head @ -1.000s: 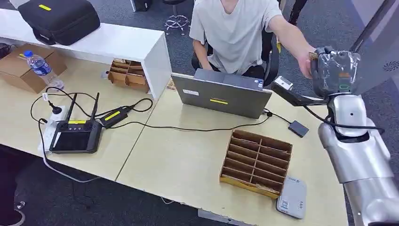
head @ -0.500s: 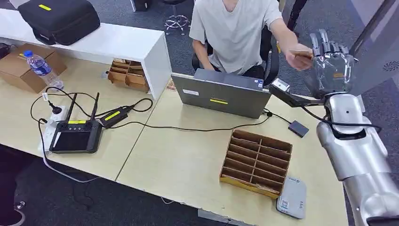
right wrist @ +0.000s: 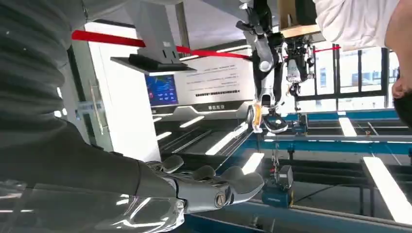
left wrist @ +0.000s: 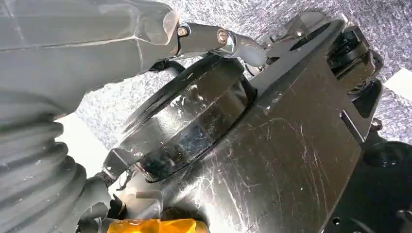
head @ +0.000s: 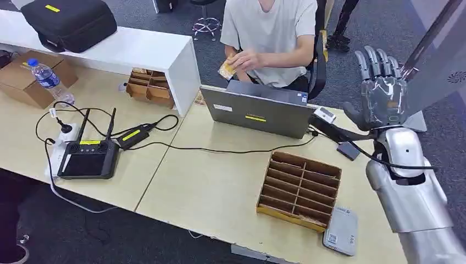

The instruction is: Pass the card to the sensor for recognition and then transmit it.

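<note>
In the head view, the right hand is raised beyond the table's far right corner, palm towards the head camera, fingers close together and upright, with nothing held. The card is seen in the hands of the seated person, in front of the chest and behind the laptop, well apart from the robot's hand. The hand-over step is judged to be finished, since the card lies with the person and not with the robot. The next move is judged to call for lowering the empty hand towards the table, either to rest or to fetch another card; care would be needed to clear the black cable and the laptop edge beside the arm. A slotted wooden tray lies on the table, with a small grey reader just beside its near corner; its label is too small to be read. Yellow stickers are seen on the laptop, on the controller and on the black case, but no writing can be made out.

In the left wrist view, the left hand is seen hanging against dark parts of the robot's body; one finger is stretched out, yet whether the fingers are spread or curled cannot be told.

In the right wrist view, the right hand's fingers are seen extended and empty. Writing on a far wall panel is too blurred to be read.
</note>
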Available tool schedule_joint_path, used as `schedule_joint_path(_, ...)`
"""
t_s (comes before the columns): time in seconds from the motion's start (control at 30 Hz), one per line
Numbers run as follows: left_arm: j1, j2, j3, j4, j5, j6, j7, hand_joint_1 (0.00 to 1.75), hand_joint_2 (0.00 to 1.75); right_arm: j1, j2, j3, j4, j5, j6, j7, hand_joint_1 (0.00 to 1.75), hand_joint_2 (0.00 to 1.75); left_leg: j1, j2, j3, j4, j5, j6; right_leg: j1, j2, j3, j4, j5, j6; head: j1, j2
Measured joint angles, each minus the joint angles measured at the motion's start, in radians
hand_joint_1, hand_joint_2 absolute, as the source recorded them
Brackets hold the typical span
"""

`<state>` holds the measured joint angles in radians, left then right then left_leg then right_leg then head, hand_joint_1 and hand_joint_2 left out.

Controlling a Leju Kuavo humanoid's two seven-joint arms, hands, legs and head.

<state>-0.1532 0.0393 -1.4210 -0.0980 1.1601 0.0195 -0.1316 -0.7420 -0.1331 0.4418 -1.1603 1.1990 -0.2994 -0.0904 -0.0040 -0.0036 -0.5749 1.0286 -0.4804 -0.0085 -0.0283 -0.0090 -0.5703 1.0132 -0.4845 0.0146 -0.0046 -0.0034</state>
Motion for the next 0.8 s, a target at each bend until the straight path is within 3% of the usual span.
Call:
schedule_joint_path(0.27, 0.005, 0.000, 0.000, 0.000, 0.030, 0.006, -0.006, 0.00, 1.75, 0.146, -0.064, -0.031, -0.215, -0.070, 0.018, -0.026, 0.00, 1.75, 0.000, 0.000, 0.000, 0.000, 0.000, 0.000, 0.000, 0.000, 0.000, 0.000, 0.000, 0.000, 0.000, 0.000)
schedule_joint_path(0.8, 0.013, 0.000, 0.000, 0.000, 0.078, 0.014, -0.016, 0.00, 1.75, 0.370, -0.157, -0.089, -0.482, -0.136, -0.004, -0.071, 0.00, 1.75, 0.000, 0.000, 0.000, 0.000, -0.001, 0.001, 0.000, 0.000, 0.000, -0.001, 0.000, 0.000, 0.000, 0.000)
